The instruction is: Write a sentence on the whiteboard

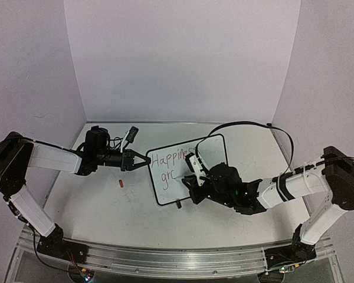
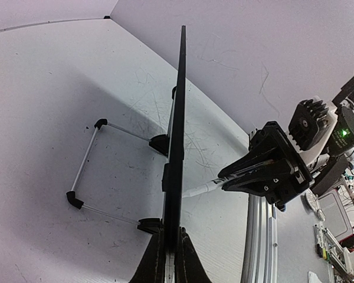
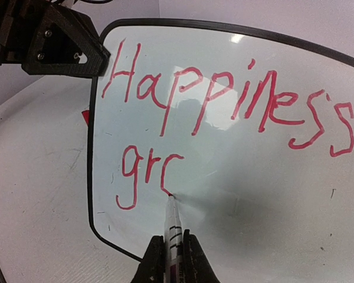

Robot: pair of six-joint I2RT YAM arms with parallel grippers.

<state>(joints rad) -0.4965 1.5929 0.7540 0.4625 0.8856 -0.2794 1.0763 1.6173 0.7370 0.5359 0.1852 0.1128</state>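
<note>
The whiteboard (image 1: pixel 189 168) stands tilted on the table; it fills the right wrist view (image 3: pixel 242 194) and shows edge-on in the left wrist view (image 2: pixel 177 141). Red lettering (image 3: pixel 224 100) reads "Happiness", with "gr" and a half-formed round letter (image 3: pixel 144 174) below. My left gripper (image 1: pixel 143 160) is shut on the board's left edge (image 2: pixel 172 259). My right gripper (image 3: pixel 171 259) is shut on a white marker (image 3: pixel 173 227); its red tip touches the board at the bottom of the half-formed letter. The right gripper also shows from above (image 1: pixel 194 186).
A small red cap (image 1: pixel 121 183) lies on the table left of the board. The board's wire stand (image 2: pixel 85 177) spreads behind it. A black cable (image 1: pixel 248 125) arcs over the back right. The aluminium rail (image 1: pixel 165 259) runs along the near edge.
</note>
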